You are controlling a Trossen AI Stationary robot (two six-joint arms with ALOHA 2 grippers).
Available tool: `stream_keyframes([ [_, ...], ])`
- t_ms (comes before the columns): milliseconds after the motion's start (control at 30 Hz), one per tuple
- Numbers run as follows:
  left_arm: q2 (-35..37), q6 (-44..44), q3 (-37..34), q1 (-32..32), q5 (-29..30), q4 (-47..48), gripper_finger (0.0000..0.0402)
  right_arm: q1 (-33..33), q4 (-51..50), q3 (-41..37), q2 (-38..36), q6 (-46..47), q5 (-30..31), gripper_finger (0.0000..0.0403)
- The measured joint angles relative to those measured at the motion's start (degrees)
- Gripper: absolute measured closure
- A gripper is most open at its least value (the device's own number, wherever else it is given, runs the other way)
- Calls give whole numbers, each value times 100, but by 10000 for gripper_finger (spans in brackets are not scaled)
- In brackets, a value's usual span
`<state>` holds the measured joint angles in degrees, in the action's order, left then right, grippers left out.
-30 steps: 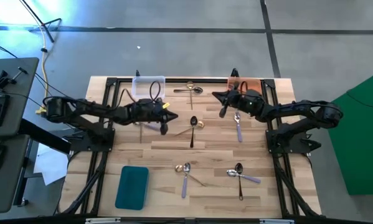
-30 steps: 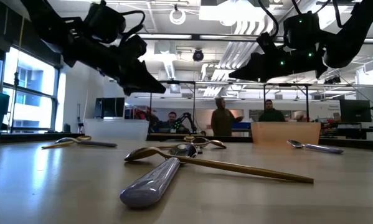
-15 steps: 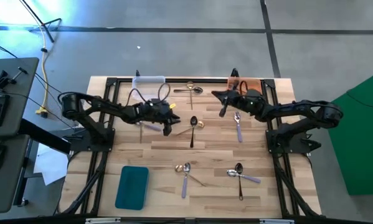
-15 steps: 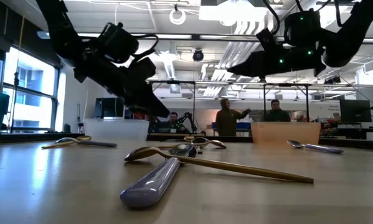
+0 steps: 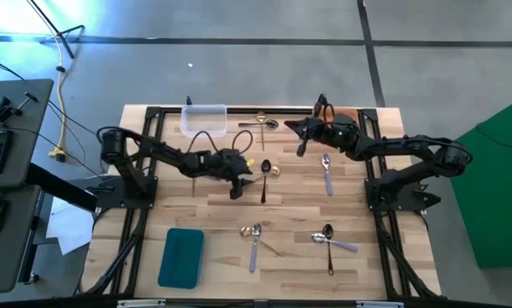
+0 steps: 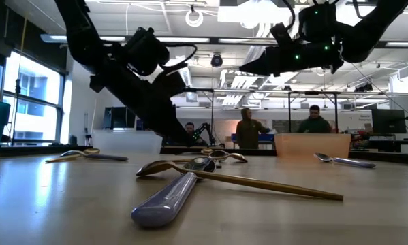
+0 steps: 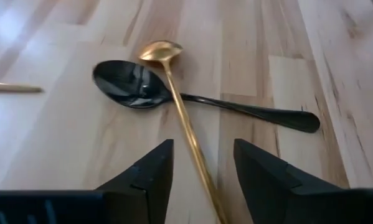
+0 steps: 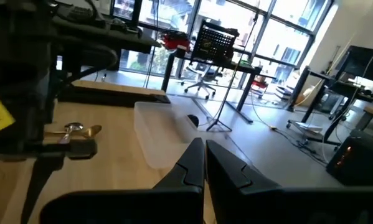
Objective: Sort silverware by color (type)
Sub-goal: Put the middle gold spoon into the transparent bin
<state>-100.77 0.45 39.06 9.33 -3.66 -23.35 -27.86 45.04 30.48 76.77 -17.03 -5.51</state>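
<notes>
Gold spoon (image 7: 185,118) handle cut off (lower edge).

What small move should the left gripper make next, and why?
Probably lower and close on the gold spoon. The left gripper is open, its fingers straddle that spoon's handle, and the handle lies across the black spoon, so it comes off first.

hidden — gold spoon (image 7: 185,118) handle end (behind jaws) | orange tray (image 5: 348,115) mostly under arm
</notes>
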Motion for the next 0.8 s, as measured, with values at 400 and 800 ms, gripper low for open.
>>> stream_keyframes([
  [400, -857, -138, 480, -59, 704, -85, 273, -23, -302, 2, 4, 166, 230, 403],
  [800, -810, 258, 668, -130, 673, 544, 391, -23, -264, 2, 4, 38, 244, 403],
])
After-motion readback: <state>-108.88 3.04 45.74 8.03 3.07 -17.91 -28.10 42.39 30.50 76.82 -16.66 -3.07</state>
